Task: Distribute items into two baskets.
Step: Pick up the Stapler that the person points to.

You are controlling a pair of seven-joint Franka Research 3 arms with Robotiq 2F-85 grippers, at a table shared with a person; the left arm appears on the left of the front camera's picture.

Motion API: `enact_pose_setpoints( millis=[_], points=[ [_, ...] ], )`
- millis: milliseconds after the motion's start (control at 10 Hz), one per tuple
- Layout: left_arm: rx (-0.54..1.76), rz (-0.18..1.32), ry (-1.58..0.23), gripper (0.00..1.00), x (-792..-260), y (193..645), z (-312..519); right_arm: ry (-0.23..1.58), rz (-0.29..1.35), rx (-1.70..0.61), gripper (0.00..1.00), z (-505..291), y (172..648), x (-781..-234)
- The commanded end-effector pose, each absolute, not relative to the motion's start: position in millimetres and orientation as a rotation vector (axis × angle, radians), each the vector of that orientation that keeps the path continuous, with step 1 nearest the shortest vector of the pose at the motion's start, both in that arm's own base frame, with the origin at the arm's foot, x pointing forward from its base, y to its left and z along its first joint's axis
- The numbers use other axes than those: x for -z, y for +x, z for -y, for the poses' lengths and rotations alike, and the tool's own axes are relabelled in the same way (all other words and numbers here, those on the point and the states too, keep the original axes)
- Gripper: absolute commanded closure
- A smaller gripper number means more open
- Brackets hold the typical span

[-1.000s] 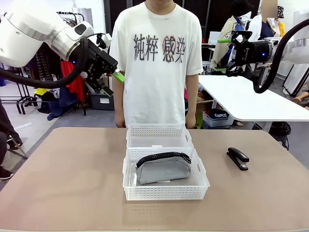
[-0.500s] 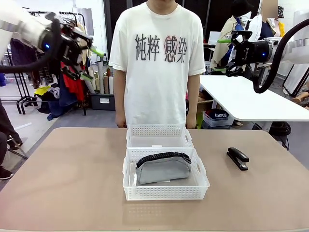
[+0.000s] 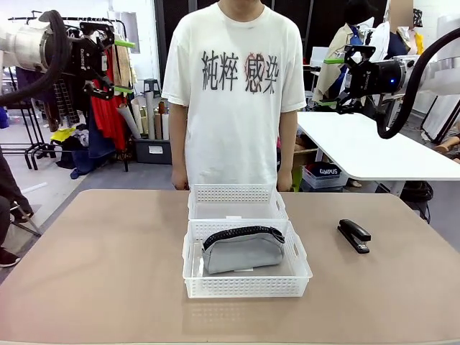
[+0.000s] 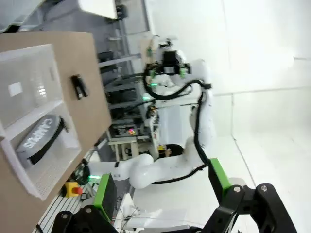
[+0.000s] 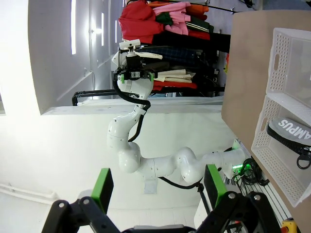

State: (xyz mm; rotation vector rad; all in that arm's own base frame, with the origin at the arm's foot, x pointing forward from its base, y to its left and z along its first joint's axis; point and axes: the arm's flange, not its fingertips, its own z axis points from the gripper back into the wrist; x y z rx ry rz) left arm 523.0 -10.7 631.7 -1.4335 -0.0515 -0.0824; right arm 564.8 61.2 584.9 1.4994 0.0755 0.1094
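Note:
The grey pencil pouch [image 3: 241, 250] with its black zipper lies inside the nearer, larger white basket [image 3: 248, 286] at the table's middle. Behind it, touching, stands the smaller white basket [image 3: 236, 194], with nothing visible inside. The black stapler [image 3: 354, 235] rests on the table to the right of the baskets. My left gripper [image 3: 121, 66] is raised high at the far left, open and holding nothing. My right gripper [image 3: 332, 80] hangs high at the right, also open. In the left wrist view the pouch [image 4: 43, 140], the stapler [image 4: 78, 86] and open green pads [image 4: 219, 176] show.
A person in a white printed T-shirt [image 3: 233, 86] stands at the table's far edge right behind the baskets, arms down. The brown tabletop [image 3: 100, 266] is bare left of the baskets. Clothes racks and another white table [image 3: 366, 147] lie beyond.
My left arm has swung up and back to the left, away from the person, its gripper now pointing right at upper left. The right arm, baskets, pouch and stapler are unmoved.

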Motion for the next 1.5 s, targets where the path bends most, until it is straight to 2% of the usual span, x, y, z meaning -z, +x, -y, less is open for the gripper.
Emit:
enact_pose_setpoints(
  millis=[0, 400, 900, 1000, 1400],
  points=[
    [0.157, 0.033, -1.540, 0.00, -627, 521, 16, 1.501, -0.073, -0.114, 0.00, -62, 564, -587],
    [0.118, 0.026, -1.499, 0.00, -611, 501, 34, 1.501, -0.073, -0.114, 0.00, -62, 564, -587],
    [0.053, 0.128, -1.461, 0.00, -611, 499, 45, 1.501, -0.073, -0.114, 0.00, -62, 564, -587],
    [0.056, 0.077, -1.472, 0.00, -611, 505, 38, 1.501, -0.073, -0.114, 0.00, -62, 564, -587],
    [0.056, 0.077, -1.472, 0.00, -611, 505, 38, 1.501, -0.073, -0.114, 0.00, -62, 564, -587]
  ],
)
